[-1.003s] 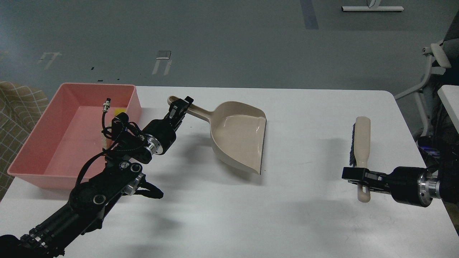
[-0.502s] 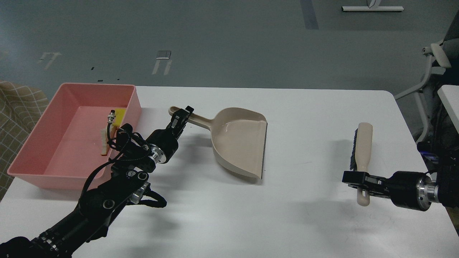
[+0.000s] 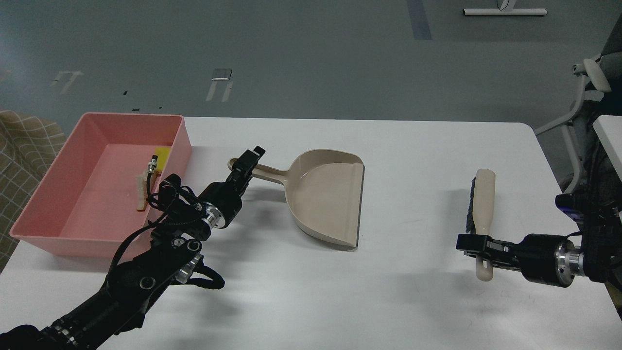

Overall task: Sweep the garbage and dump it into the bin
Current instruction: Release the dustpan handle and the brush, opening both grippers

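The salmon-pink bin stands at the table's left. In it lie the garbage: a yellow chunk near the far right wall and a whitish strip with a tan stick. The beige dustpan lies flat on the table right of the bin, and its pan looks empty. My left gripper is shut on the end of the dustpan's handle. My right gripper is shut on the handle of the beige brush, whose black bristles face left, and holds it low over the table's right side.
The white table has its right edge close behind the right arm. An office chair and another table's corner stand at the far right. A checked fabric seat is left of the bin.
The left gripper has lowered the dustpan from a tilt to flat on the table, a little to the right. The right gripper has shifted slightly left with the brush.
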Motion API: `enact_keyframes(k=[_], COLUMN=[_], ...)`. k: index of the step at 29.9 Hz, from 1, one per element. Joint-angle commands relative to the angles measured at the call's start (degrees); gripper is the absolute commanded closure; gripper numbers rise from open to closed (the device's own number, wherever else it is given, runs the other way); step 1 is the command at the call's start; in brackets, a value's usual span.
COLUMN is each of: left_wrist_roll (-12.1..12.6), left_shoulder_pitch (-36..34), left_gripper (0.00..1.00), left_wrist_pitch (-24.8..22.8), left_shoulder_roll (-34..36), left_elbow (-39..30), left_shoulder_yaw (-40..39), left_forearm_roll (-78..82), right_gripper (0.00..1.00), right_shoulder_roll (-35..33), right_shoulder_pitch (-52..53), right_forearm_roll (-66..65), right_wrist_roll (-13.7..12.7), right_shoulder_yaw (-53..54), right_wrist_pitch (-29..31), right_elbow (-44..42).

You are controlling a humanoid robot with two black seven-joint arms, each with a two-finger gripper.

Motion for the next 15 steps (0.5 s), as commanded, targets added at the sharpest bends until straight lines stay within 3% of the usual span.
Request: enact_keyframes(k=[1,8,15], left_wrist_roll=[-0.5,-1.3,-1.3], left_shoulder_pitch=[0.6,3.8,7.9], left_gripper=[0.02,0.02,0.02], left_wrist_pitch=[-1.0,-1.2,-3.3], left_shoulder_roll=[0.7,2.6,10.3], left_elbow=[-0.6,-3.0,-11.5], left_shoulder_yaw=[2.8,3.2,2.3], left_forearm_roll=[-0.1,-0.1,-0.4], right_gripper=[1.0,1.0,1.0], right_shoulder_roll=[0.0,0.0,0.0], right_shoulder_pitch=[-0.4,-0.6,-0.6], right_forearm_roll=[0.0,0.0,0.0], right_wrist_roll=[0.3,0.4,0.4], right_shoulder_yaw=[0.0,0.0,0.0], right_wrist_pitch=[0.0,0.0,0.0], right_elbow=[-0.5,-0.7,-0.7])
